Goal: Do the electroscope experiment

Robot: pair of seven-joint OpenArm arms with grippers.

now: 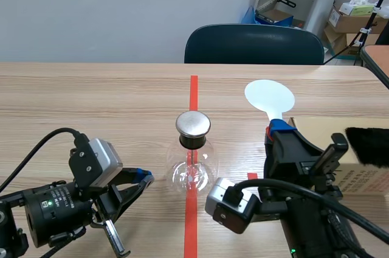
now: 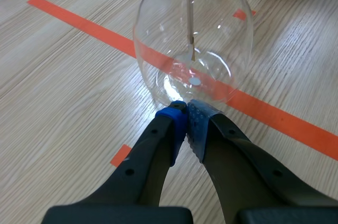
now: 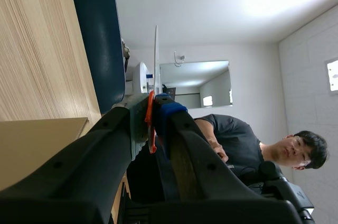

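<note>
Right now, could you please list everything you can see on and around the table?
flask: one, clear glass with a metal top, on the tape line mid-table, just ahead of the left gripper
paddle: one, white disc on a stem, right of the flask, held in the right gripper
box: one, tan cardboard, at the table's right side
fuzzy thing: one, black, on the box
chair: one, dark, beyond the table's far edge
table: one, light wood
person: one, dark shirt, seen past the right gripper in the right wrist view
left gripper: one, black with blue pads, shut on nothing, low by the flask
right gripper: one, black, shut on the paddle's stem
</note>
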